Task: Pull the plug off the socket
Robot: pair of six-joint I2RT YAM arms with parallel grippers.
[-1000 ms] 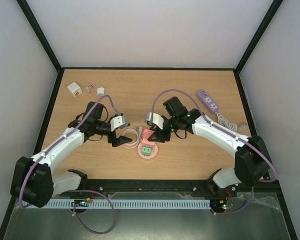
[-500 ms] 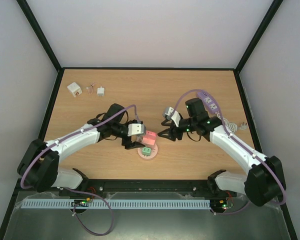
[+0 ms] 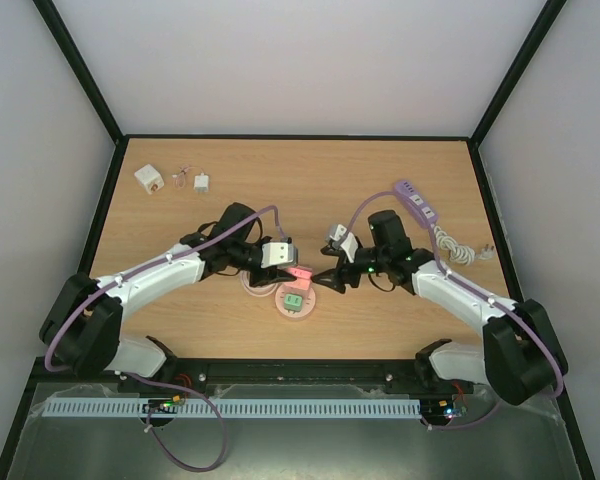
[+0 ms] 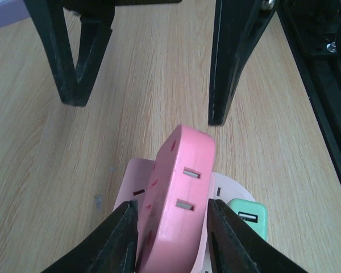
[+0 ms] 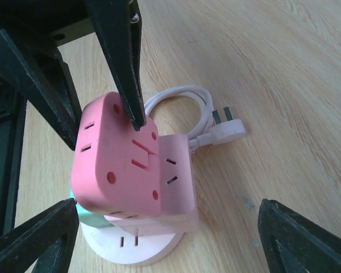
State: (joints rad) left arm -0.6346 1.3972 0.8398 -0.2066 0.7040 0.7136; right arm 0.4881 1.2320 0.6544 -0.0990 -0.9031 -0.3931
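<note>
- my left pincer (image 4: pixel 173 227) is clamped on the pink plug (image 4: pixel 179 199), which sits tilted atop the socket (image 5: pixel 131 247)
- my right pincer (image 4: pixel 145 111) gapes wide just beside it, holding nothing
- the socket rests on the counter (image 5: pixel 273 85)

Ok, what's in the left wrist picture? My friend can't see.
A rounded pink plastic block tilts, gripped by the left pincer, above a pale pink round base. Beyond, the right pincer hangs open over the wooden table.

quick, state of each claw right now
left claw: closed on the pink plug
right claw: open, holding nothing
</note>
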